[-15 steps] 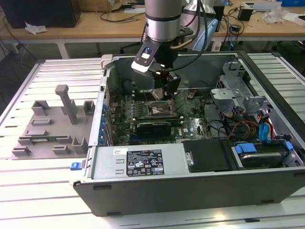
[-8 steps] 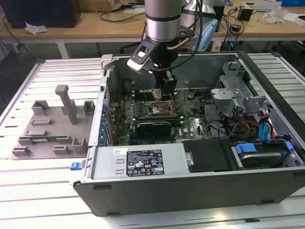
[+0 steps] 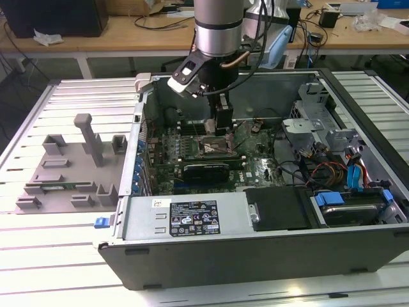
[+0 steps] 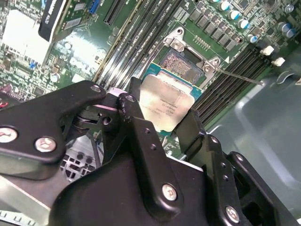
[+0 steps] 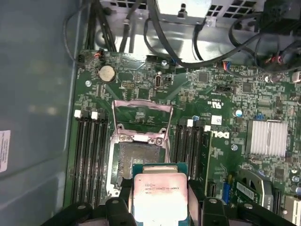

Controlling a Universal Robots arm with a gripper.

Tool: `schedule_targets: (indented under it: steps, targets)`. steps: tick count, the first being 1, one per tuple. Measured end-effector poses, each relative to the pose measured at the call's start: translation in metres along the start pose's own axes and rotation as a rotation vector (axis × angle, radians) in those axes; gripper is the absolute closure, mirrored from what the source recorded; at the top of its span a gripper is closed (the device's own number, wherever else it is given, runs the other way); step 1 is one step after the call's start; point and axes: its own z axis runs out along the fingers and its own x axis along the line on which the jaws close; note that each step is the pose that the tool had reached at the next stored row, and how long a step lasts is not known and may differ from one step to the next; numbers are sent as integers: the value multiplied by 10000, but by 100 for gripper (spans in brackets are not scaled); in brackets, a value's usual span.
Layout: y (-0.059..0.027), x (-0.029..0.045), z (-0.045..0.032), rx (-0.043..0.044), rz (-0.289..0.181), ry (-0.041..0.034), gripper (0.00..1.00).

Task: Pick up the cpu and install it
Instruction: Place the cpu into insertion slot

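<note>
Ext view's left: grey plastic tray (image 3: pixel 64 179), well apart. Mid: black two-finger gripper (image 3: pixel 222 125) inside open grey PC case (image 3: pixel 255 256). Both wrist views: tips pinch small silvery square cpu (image 4: pixel 167 103) by its edges, over open metal-framed socket (image 4: pixel 181 63).

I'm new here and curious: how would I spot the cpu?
Look into the open computer case, at the green motherboard. The arm's black fingers grip the cpu near the socket: a small silvery square plate, unlike the socket's larger dark-centred frame.
</note>
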Motion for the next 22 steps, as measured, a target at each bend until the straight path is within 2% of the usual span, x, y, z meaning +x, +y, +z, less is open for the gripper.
schedule_targets:
  steps: [4,6,7,9,10,17,22]
  targets:
    - [-3,18,101,0,167,-19,45]
    - [-1,51,144,10,196,-139,45]
    - [-1,56,153,13,201,-174,45]
    - [-1,72,182,29,236,-376,45]
    - [-1,72,183,32,248,-395,45]
    - [1,91,202,32,296,-398,45]
    - [8,138,273,39,476,-408,45]
